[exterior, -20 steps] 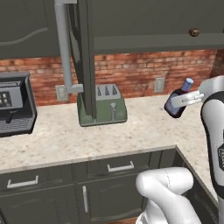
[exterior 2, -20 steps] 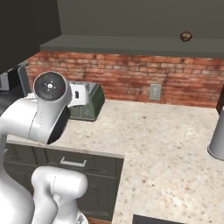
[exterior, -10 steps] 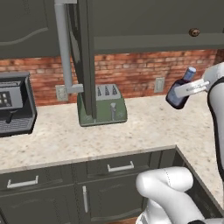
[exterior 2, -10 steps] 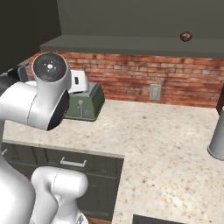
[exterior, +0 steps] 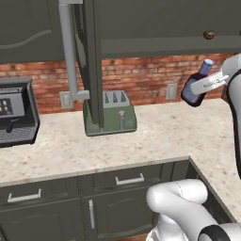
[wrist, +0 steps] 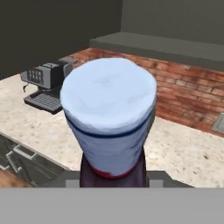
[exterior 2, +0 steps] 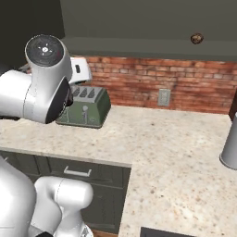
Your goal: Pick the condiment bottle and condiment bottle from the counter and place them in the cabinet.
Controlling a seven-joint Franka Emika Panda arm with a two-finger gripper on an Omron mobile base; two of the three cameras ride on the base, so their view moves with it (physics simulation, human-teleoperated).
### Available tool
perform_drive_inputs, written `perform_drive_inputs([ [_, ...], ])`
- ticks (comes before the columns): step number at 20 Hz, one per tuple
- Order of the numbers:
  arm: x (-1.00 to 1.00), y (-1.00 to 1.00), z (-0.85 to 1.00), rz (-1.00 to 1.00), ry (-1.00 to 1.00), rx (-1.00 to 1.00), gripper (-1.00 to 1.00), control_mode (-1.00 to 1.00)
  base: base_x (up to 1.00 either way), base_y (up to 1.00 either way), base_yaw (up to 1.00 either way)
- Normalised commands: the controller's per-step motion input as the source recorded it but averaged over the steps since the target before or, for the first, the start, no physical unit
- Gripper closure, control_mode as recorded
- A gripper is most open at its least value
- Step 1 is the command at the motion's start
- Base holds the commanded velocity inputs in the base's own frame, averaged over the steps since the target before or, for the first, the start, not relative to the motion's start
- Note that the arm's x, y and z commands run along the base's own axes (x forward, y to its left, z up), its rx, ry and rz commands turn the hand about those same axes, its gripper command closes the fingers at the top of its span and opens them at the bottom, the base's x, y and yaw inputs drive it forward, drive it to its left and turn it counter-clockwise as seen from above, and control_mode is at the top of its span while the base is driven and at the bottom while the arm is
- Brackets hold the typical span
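Note:
A dark blue condiment bottle (exterior: 192, 91) with a pale blue cap (exterior: 205, 66) hangs in the air at the right, above the counter (exterior: 155, 134) and in front of the brick wall. My gripper (exterior: 203, 85) is shut on its body, and the neck tilts up to the right. In the hand view the bottle's pale cap (wrist: 109, 109) fills the middle, with its dark body between my fingers (wrist: 70, 178). The cabinet's open door (exterior: 90, 61) stands edge-on at the left, above the toaster. In the right base view my arm's elbow (exterior 2: 44, 78) hides the bottle.
A green toaster (exterior: 113, 115) stands on the counter under the open door. A black coffee machine (exterior: 14, 113) sits at the far left. A grey cylinder (exterior 2: 230, 146) stands at the right on the counter. The open cabinet beside it holds a small round brown object.
The bottle has risen in my gripper, still neck-up. The arm's elbow has climbed in the right base view.

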Motion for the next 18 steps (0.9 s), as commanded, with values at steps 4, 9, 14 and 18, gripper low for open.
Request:
perform_drive_inputs([
  [4, 0.00, 0.00, 0.31, 0.03, -0.05, -0.06, 1.00, -1.00, 0.00, 0.00, 0.00],
  [9, 0.05, 0.00, 0.19, 0.05, -0.04, 0.00, 1.00, -1.00, 0.00, 0.00, 0.00],
  [14, 0.12, 0.00, 0.16, 0.04, -0.04, 0.00, 1.00, -1.00, 0.00, 0.00, 0.00],
  [18, 0.10, 0.00, 0.23, 0.03, -0.06, 0.00, 1.00, -1.00, 0.00, 0.00, 0.00],
])
